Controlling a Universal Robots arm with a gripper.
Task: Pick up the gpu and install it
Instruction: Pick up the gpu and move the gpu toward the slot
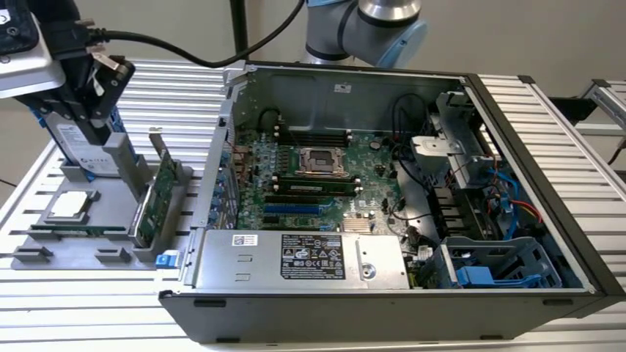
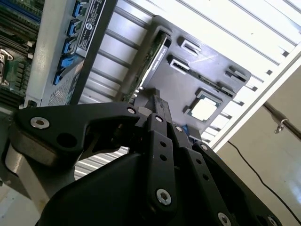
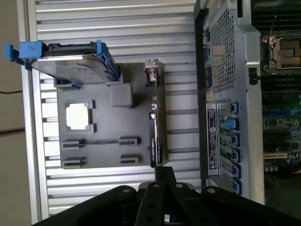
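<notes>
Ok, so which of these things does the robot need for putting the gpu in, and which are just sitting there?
For the job:
- the gpu, standing on edge in the grey holder
- the gripper, above the holder
- the open computer case

Just lying about:
- the hard drive in its blue frame
- the square chip

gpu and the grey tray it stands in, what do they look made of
gpu: green board, looks like fibreglass circuit laminate; its end bracket looks like bare silver metal. tray: uniform matte grey with no shine, probably moulded plastic, though painted metal isn't excluded.
</notes>
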